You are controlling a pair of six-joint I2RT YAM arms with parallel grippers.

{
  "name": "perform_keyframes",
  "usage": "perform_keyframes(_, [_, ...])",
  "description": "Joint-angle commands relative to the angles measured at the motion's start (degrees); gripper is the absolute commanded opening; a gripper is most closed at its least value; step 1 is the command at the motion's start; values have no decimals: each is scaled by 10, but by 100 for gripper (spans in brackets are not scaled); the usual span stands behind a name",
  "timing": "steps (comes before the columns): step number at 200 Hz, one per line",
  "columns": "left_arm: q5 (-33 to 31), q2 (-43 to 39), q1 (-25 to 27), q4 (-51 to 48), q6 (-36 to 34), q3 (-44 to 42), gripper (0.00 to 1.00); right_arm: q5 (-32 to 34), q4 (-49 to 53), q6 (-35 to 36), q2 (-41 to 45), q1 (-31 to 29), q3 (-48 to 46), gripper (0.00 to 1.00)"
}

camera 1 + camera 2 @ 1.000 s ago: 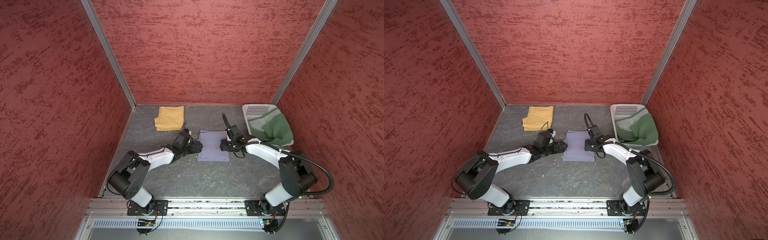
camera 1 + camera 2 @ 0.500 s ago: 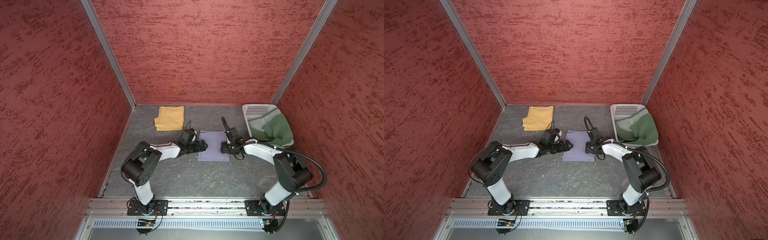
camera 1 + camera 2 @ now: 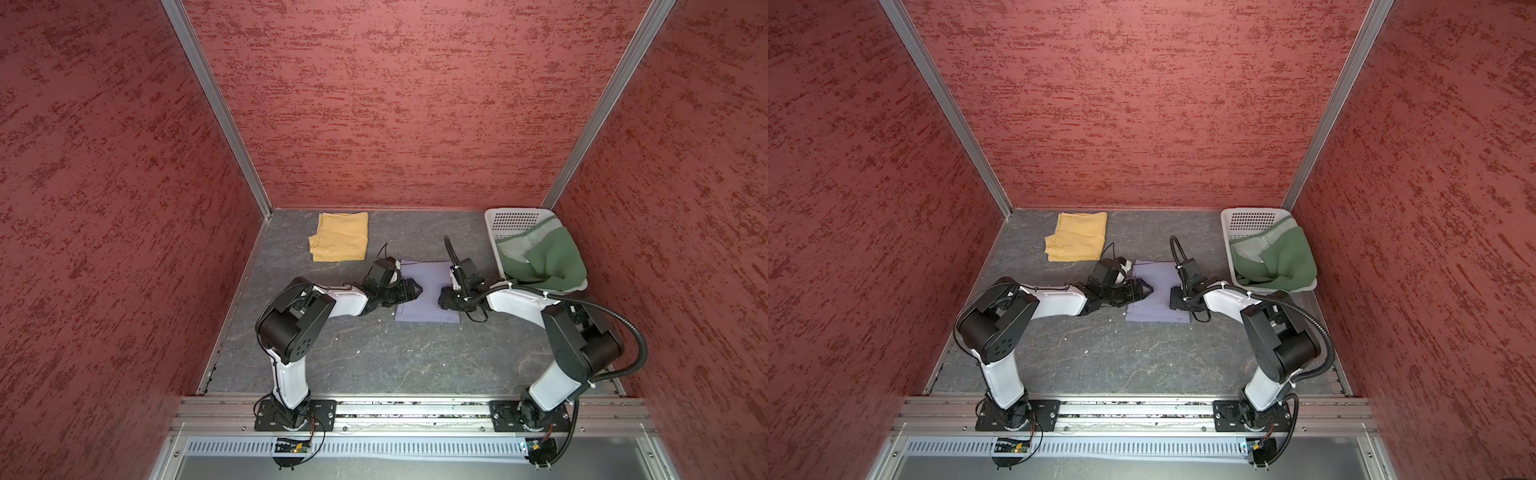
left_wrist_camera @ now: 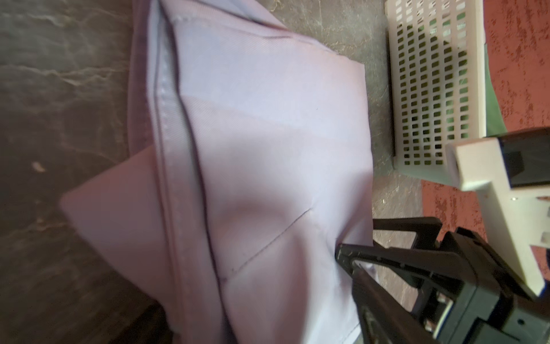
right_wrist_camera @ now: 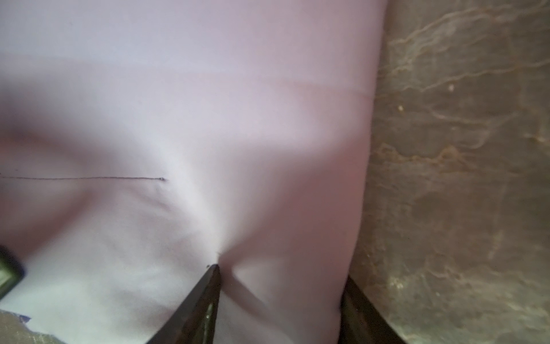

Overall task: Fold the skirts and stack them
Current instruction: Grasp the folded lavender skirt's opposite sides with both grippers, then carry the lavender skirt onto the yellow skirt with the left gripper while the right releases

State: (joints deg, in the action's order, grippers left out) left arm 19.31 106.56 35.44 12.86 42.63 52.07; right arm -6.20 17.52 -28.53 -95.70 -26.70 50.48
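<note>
**Matt cloth, hard plastic, rough walls**

The lavender skirt [image 4: 268, 149] is a matt, fine-ribbed woven cloth, smooth, with stitched seams. The mustard skirt [image 3: 340, 237] and the green skirt [image 3: 548, 262] look like soft, dull cloth. The basket [image 4: 431, 89] is white perforated plastic. The tabletop [image 5: 461, 178] is dark and stone-veined. The walls [image 3: 415, 104] are rough red. The corner rails [image 3: 216, 104] are bare metal.

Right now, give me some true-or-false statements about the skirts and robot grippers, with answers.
The folded mustard-yellow cloth skirt lies alone near the red back wall. True.
The dark green cloth skirt lies spread between the grippers. False: it sits crumpled in the white perforated plastic basket.
Left gripper and right gripper both reach the pale lavender cloth skirt. True.
The lavender skirt is stacked on the yellow one. False: they lie apart.
</note>
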Motion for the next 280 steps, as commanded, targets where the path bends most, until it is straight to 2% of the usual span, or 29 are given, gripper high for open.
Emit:
perform_keyframes(1, [10, 35, 9, -19, 21, 0, 76, -22, -20, -11, -17, 2, -17, 58])
perform_keyframes(88, [4, 55, 13, 12, 44, 15, 44, -32, -38, -16, -21, 2, -34, 56])
perform_keyframes(104, [-2, 57, 13, -3, 34, 25, 34, -33, -40, -17, -23, 1, -35, 55])
perform_keyframes(144, [-15, 61, 7, -50, -1, 54, 0, -36, -42, -18, -21, 2, -38, 55])
perform_keyframes(196, [-34, 50, -8, -146, -93, 107, 0, -13, -43, -1, 32, 2, -22, 60])
perform_keyframes(240, [7, 36, -52, -196, -182, 143, 0, 90, -9, 10, 115, 20, 5, 66])
perform_keyframes(280, [48, 22, -88, -236, -251, 191, 0, 112, 7, 29, 162, 48, 3, 66])
